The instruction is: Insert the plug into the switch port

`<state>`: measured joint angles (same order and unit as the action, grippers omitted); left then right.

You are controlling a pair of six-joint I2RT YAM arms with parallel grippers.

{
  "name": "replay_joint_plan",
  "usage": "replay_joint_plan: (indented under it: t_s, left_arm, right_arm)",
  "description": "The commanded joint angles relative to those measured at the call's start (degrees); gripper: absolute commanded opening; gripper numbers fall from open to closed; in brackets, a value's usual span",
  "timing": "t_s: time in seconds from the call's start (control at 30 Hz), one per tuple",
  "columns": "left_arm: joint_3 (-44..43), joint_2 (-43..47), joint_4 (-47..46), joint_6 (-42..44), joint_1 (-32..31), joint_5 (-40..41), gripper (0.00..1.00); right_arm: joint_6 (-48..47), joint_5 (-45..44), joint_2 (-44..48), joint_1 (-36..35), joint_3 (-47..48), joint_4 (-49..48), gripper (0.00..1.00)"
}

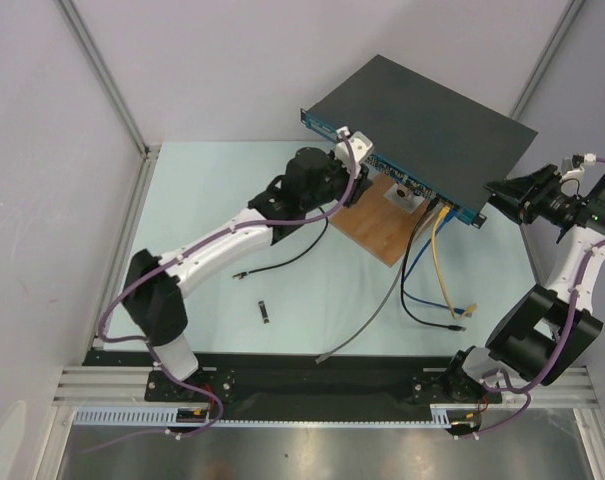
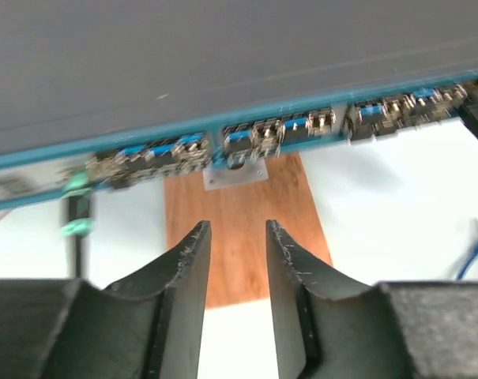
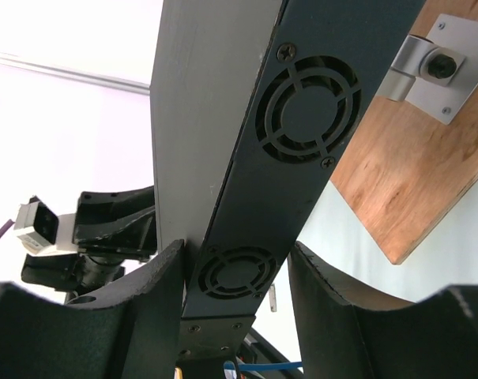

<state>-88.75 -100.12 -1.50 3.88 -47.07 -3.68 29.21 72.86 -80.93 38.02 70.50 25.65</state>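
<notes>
Pale green bench (image 1: 212, 200), and there's a brown wooden board (image 1: 377, 225) lying flat at centre right, its far end tucked under the switch (image 1: 422, 120). Left of the board, a thin black cable (image 1: 282, 265) curls across the surface. Below that, a small black piece (image 1: 266, 312) sits alone. A grey cable (image 1: 377, 315) runs diagonally down from the board, with blue (image 1: 407, 295) and yellow (image 1: 444, 275) cables trailing at lower right.

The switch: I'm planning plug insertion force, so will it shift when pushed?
Likely rigid, heavyish: the switch is a flat metal box. Propped above the wooden board, it might rock. The right gripper gripping its end should limit shifting.
</notes>
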Motion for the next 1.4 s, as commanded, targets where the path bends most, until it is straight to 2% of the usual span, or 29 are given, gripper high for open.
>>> replay_joint_plan:
  t_s: [0.0, 0.1, 0.2, 0.23, 0.3, 0.33, 0.37, 0.4, 0.47, 0.53, 0.6, 0.67, 0.7, 0.8, 0.9, 0.97, 1.0, 1.17, 1.37]
  left_arm:
    - [2.1, 8.8, 0.8, 3.0, 1.2, -7.2, 0.4]
    - [3.9, 11.8, 8.0, 4.8, 2.7, -10.8, 0.45]
    - [7.2, 14.4, 12.8, 7.2, 5.5, -18.9, 0.51]
    - [8.3, 16.7, 13.6, 8.0, 7.1, -21.1, 0.54]
    - [11.7, 18.6, 16.8, 12.3, 8.5, -26.5, 0.57]
    - [12.5, 20.3, 18.4, 13.9, 8.8, -27.2, 0.59]
    - [13.7, 20.9, 20.0, 15.3, 9.4, -27.5, 0.6]
    - [14.1, 21.5, 24.0, 18.6, 9.7, -29.9, 0.61]
    - [15.8, 23.4, 29.0, 23.1, 10.8, -32.9, 0.63]
    - [17.3, 24.8, 36.6, 32.2, 10.9, -35.4, 0.66]
    - [20.5, 27.5, 44.5, 42.7, 10.9, -36.4, 0.68]
    - [25.0, 30.2, 50.8, 49.4, 10.9, -36.7, 0.69]
    - [26.5, 31.0, 53.1, 57.6, 10.9, -36.7, 0.69]
    - [32.5, 32.7, 59.4, 71.7, 10.9, -34.9, 0.7]
    - [37.9, 33.0, 60.5, 81.2, 10.9, -31.4, 0.69]
    - [41.0, 33.0, 59.3, 84.6, 12.0, -31.1, 0.69]
    - [41.7, 32.7, 59.8, 90.5, 12.8, -32.1, 0.68]
    - [41.4, 27.2, 61.1, 102.7, 16.7, -36.4, 0.68]
    - [38.1, 18.1, 62.1, 107.5, 17.1, -35.6, 0.68]
  right_arm:
    - [-6.5, -4.8, -2.6, -2.9, 2.3, -1.6, 0.02]
    - [-7.7, -5.3, -2.7, -2.9, 2.8, -0.9, 0.1]
    - [-9.6, -5.5, -2.7, -2.9, 3.2, 0.3, 0.23]
    - [-11.0, -5.7, -2.7, -2.9, 3.3, 1.6, 0.32]
    - [-13.0, -6.0, -2.6, -2.8, 4.4, 3.1, 0.42]
    - [-13.9, -6.2, -2.4, -2.6, 4.6, 4.8, 0.53]
    - [-15.8, -6.9, -2.3, -2.3, 5.6, 5.7, 0.58]
    - [-16.5, -7.0, -2.1, -2.1, 5.9, 6.3, 0.67]
    - [-18.1, -7.2, -2.0, -0.9, 6.8, 8.2, 0.77]
    - [-19.7, -7.4, -1.9, -0.1, 8.3, 9.6, 0.92]
    - [-22.1, -7.4, -1.9, 1.3, 10.3, 12.1, 1.0]
    - [-23.5, -7.5, -1.8, 2.8, 11.8, 14.4, 1.0]
    - [-25.3, -7.4, -1.8, 3.4, 12.5, 15.1, 1.0]
    - [-28.3, -8.1, -2.3, 5.0, 17.2, 18.6, 1.0]
    - [-30.5, -7.5, -3.1, 6.4, 22.0, 21.5, 1.0]
    - [-32.6, -7.0, -3.0, 6.8, 24.4, 24.3, 1.0]
    - [-33.8, -7.0, -2.8, 6.8, 25.1, 25.6, 1.0]
    - [-39.8, -7.0, -0.8, 6.9, 26.1, 32.4, 1.0]
    - [-44.1, -7.1, 0.9, 6.9, 27.4, 37.7, 1.0]
